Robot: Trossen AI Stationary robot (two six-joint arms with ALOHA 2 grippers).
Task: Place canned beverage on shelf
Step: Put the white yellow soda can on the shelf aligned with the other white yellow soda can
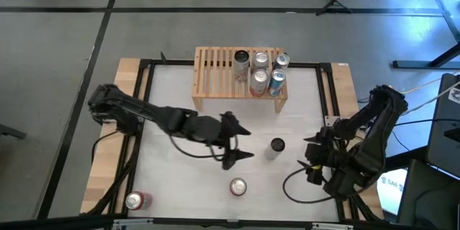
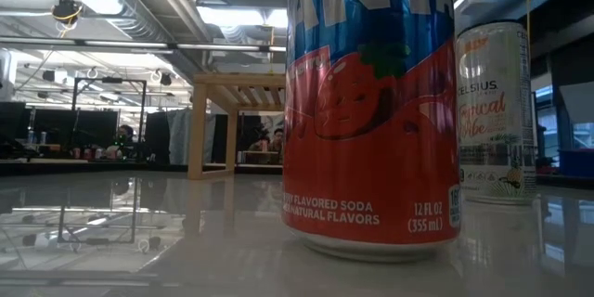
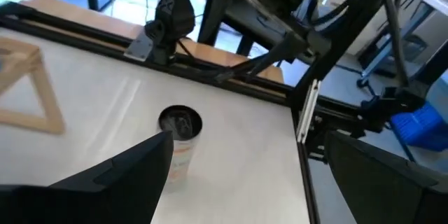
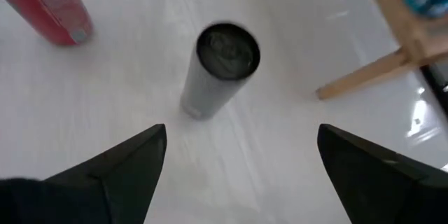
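Red soda can (image 1: 238, 186) stands nearest. Beyond it, the left gripper (image 1: 238, 142) gapes empty at nine o'clock of the slim white can (image 1: 276, 147); the right gripper (image 1: 312, 159), at its four o'clock, also spread. Farthest, the shelf (image 1: 215, 79) holds five cans.

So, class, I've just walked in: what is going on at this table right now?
A two-armed robot is stocking cans onto a low wooden shelf, where five cans already stand at its right end. Three cans are left on the table: a dark-topped can in the middle, a red can near the front, and another red can at the front left corner. The left gripper, open, is beside the dark-topped can. The right gripper, also open, is on its other side. Neither holds anything.
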